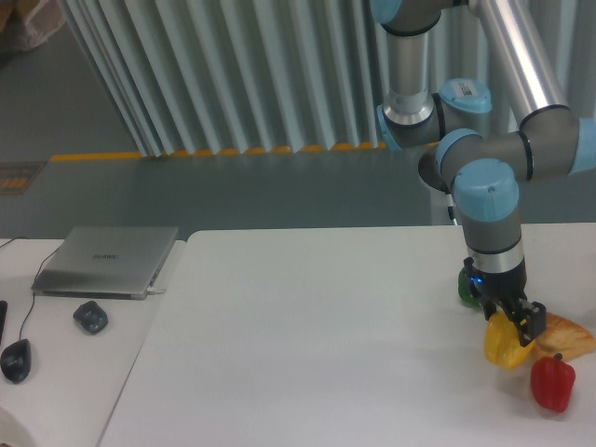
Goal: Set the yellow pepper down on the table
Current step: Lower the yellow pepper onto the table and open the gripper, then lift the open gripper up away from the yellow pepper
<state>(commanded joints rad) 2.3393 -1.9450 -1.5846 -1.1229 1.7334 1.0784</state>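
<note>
Yellow and glossy, the lobed bell pepper [504, 342] sits pinched in the black two-finger claw [510, 326] near the right edge of the big white tabletop [307, 354]. The claw is closed on its upper part, and the fruit hangs tilted beneath the fingers; from where I stand I cannot tell whether its underside touches the tabletop or floats just above it. The grey arm with pale blue joint caps [491, 200] comes down steeply from the upper right, its wrist pointing at the tabletop.

Just behind the wrist, partly hidden by it, is a dark green bell pepper [466, 285]. Just beside the held fruit, towards the right edge, lies a flat orange wedge-shaped piece [564, 335], and in front of that, close to the front right corner, stands a red bell pepper [553, 383]. The yellow one is between the green and the red, close to all three neighbours.

Well apart, on the narrower white desk [65, 363] to the left, a closed silver laptop [107, 260] rests near the back edge, with a dark grey mouse [91, 317] in front of it and a black corded mouse [15, 359] nearer the left edge.
</note>
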